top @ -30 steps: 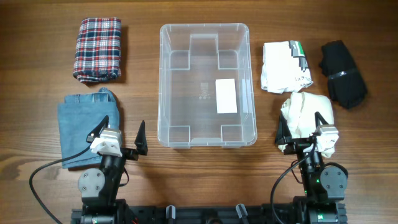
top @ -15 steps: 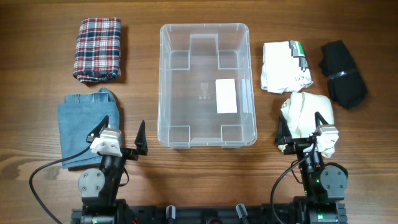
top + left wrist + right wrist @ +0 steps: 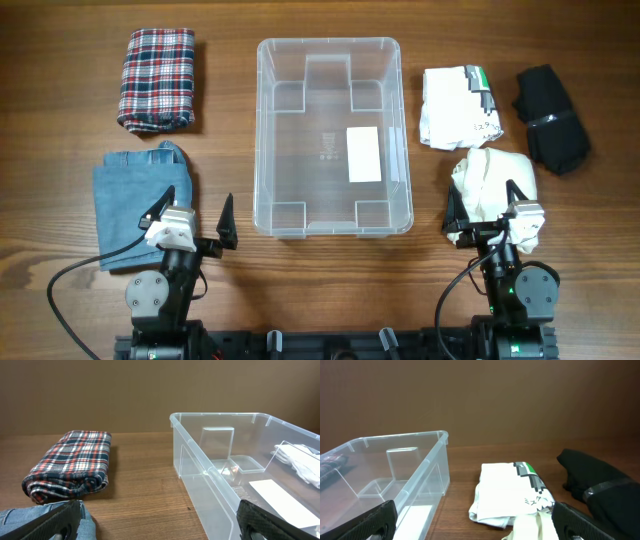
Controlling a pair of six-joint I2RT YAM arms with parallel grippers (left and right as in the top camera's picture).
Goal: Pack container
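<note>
Empty clear rectangular plastic storage bin point(image 3: 330, 42) at the centre of a brown wooden table point(image 3: 60, 120), folded clothes on both sides, two robot arms at the near edge.

The bin stands upright with nothing inside; a white label point(image 3: 363, 154) shows on its base. To its left lie a folded red, white and navy plaid cloth point(image 3: 157, 78) and, nearer the robot, a folded blue denim garment point(image 3: 135, 195). To its right lie a white folded garment with green print point(image 3: 458, 108), a black bundled garment point(image 3: 550, 115) and a crumpled cream cloth point(image 3: 495, 180). The left gripper point(image 3: 190, 212) sits by the denim's near edge, its fingers spread wide, gripping nothing. The right gripper point(image 3: 487, 205) is spread just as wide over the cream cloth's near end, also gripping nothing.
</note>
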